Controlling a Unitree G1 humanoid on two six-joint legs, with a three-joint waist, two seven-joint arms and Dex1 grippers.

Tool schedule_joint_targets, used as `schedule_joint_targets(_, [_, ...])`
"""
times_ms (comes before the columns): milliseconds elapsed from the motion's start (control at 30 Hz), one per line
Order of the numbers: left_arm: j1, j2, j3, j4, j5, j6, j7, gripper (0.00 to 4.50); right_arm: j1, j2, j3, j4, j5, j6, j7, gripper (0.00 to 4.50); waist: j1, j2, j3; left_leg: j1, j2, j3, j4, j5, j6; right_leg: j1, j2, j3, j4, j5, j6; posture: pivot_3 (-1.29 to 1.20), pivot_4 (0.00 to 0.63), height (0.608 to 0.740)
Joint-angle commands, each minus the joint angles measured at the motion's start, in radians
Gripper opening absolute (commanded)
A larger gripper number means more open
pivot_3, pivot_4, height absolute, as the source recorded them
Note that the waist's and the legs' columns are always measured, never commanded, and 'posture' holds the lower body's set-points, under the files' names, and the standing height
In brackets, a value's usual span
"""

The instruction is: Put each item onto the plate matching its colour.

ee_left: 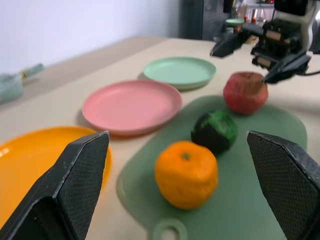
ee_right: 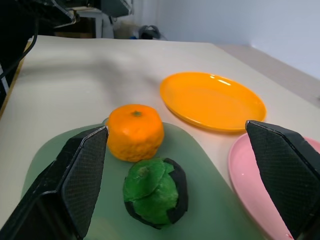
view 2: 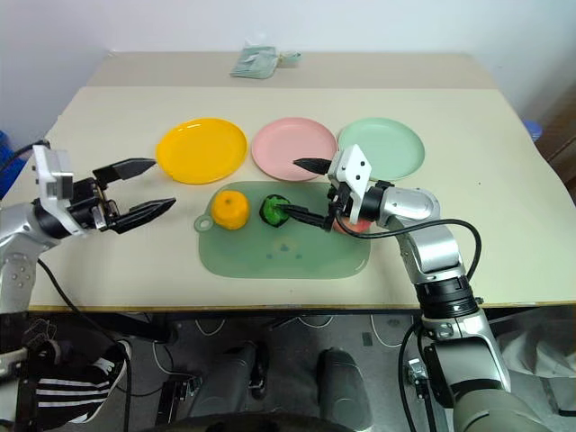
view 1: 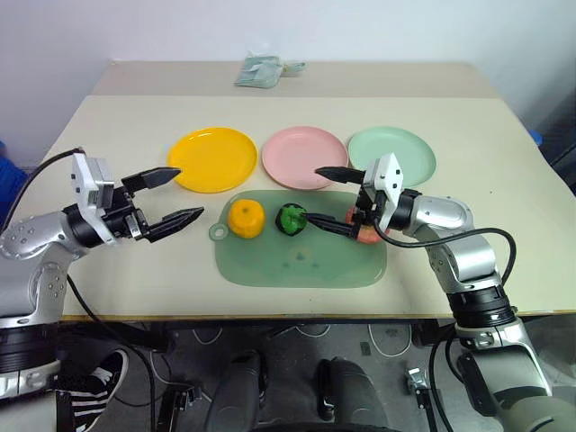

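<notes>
Table [view 1: 108, 135]: a beige tabletop runs across the head views, its near edge low in the frame.
Plates: three round plates sit in a row across the upper middle of the left eye view, the yellow plate [view 1: 214, 159] on the left, the pink plate [view 1: 303, 157] in the centre and the mint plate [view 1: 392, 154] on the right, all bare.
Mat [view 1: 301, 261]: a large green mat with a ring tab lies just below the plates at frame centre, and carries all three toy foods.
Orange fruit [view 1: 245, 218]: rests on the mat's left part, below the gap between the yellow and pink plates.
Green vegetable [view 1: 291, 219]: sits just right of the orange fruit, near the mat's upper edge.
Red apple [ee_left: 245, 92]: lies on the mat's right part, largely behind the right gripper in the head views.
Left gripper [view 1: 177, 195]: hovers at centre left of the frame, left of the mat, its two black fingers spread wide and pinching nothing.
Right gripper [view 1: 320, 198]: hangs over the mat's right half, fingers spread wide, with the lower tip near the green vegetable and the apple just beside the gripper's body; nothing is held.
Cloth bundle [view 1: 261, 70]: a pale green bundle lies at the table's far edge, top centre.
</notes>
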Motion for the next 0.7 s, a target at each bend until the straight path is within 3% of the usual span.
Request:
schedule_joint_targets(33, [-0.007, -0.003, 0.002, -0.001, 0.004, -0.022, -0.007, 4.50, -0.007, -0.001, -0.016, -0.020, 0.004, -0.020, -0.007, 4.47, -0.001, 0.000, 0.000, 0.000, 0.000, 0.000, 0.000, 0.000, 0.000, 0.000, 0.000, 0.000, 0.000, 0.000, 0.000, 0.00, 0.150, 0.740])
schedule_joint_targets(433, [-0.027, 0.024, -0.003, 0.014, 0.000, 0.002, -0.022, 4.50, 0.008, 0.001, -0.025, -0.048, 0.020, -0.012, -0.026, 4.47, 0.001, 0.000, 0.000, 0.000, 0.000, 0.000, 0.000, 0.000, 0.000, 0.000, 0.000, 0.000, 0.000, 0.000, 0.000, 0.00, 0.150, 0.740])
schedule_joint_targets(700, [-0.069, -0.015, -0.076, 0.080, 0.061, -0.032, -0.029, 4.50, 0.030, -0.072, -0.041, -0.136, 0.102, 0.083, 0.052, 4.47, 0.002, 0.000, 0.000, 0.000, 0.000, 0.000, 0.000, 0.000, 0.000, 0.000, 0.000, 0.000, 0.000, 0.000, 0.000, 0.00, 0.150, 0.740])
